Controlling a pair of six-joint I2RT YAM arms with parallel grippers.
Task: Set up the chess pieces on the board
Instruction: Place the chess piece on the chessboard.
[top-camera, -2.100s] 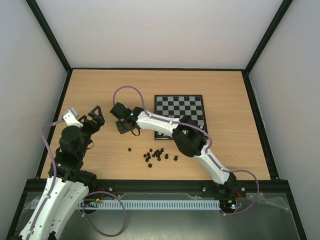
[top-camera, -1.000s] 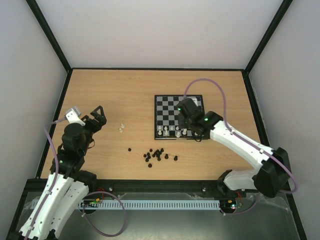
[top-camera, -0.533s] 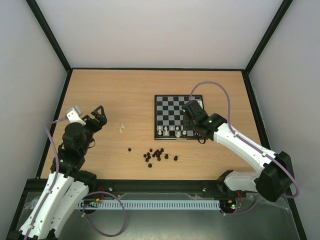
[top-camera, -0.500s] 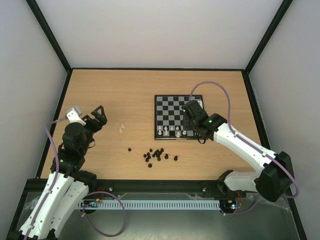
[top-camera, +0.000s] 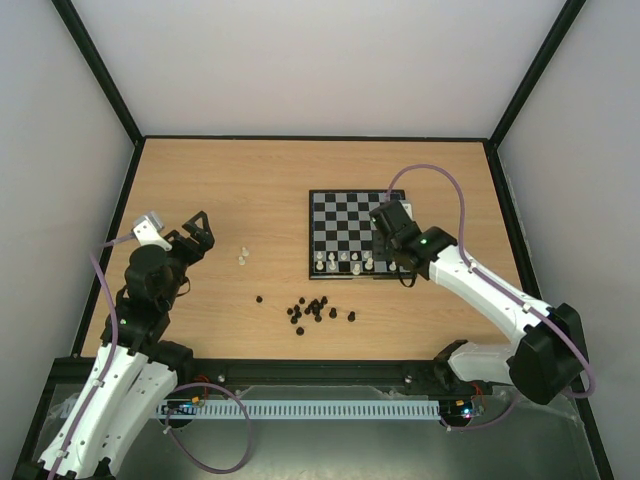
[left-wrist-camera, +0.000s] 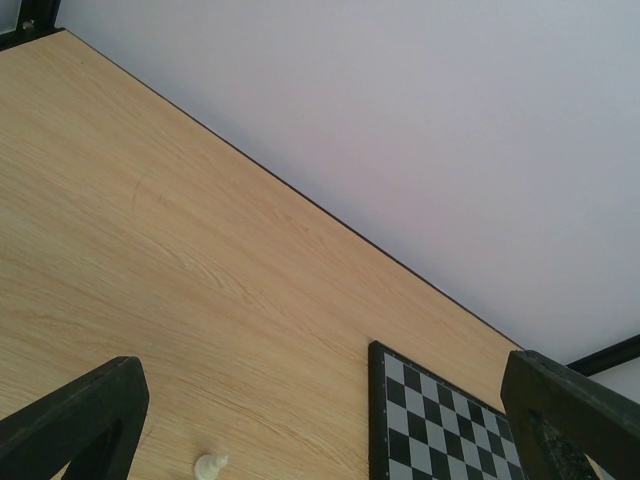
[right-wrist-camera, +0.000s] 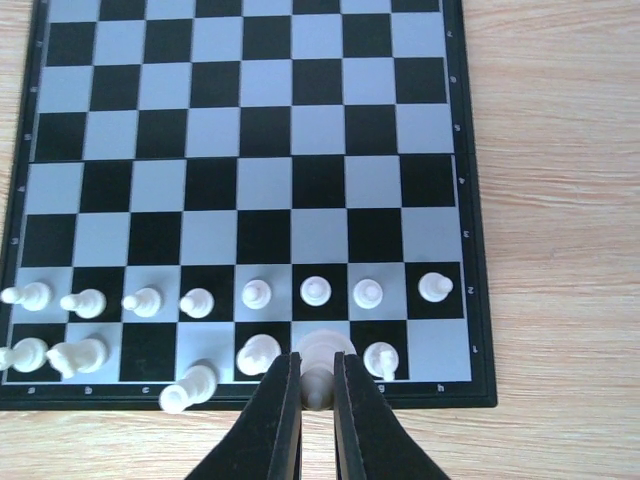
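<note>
The board (top-camera: 345, 215) lies right of the table's middle. Several white chess pieces (right-wrist-camera: 256, 293) stand in its two nearest rows. One white piece (right-wrist-camera: 188, 388) leans over the near border. My right gripper (right-wrist-camera: 317, 368) is shut on a white piece (right-wrist-camera: 322, 348) over a pale square in the nearest row, between two standing pieces; I cannot tell whether it touches the board. In the top view that gripper (top-camera: 388, 262) hangs over the board's near right part. Two white pieces (top-camera: 242, 254) lie on the wood left of the board. My left gripper (top-camera: 197, 230) is open, empty, well left of them.
A cluster of small black pieces (top-camera: 315, 309) is scattered on the wood in front of the board, with one stray (top-camera: 258, 299) to the left. One loose white piece (left-wrist-camera: 208, 465) shows low in the left wrist view, the board's corner (left-wrist-camera: 385, 362) beyond it.
My right arm swung from the loose white pieces left of the board to the board's near right part, a white piece in its grip. Over the last second it edged right. The left arm stayed still.
</note>
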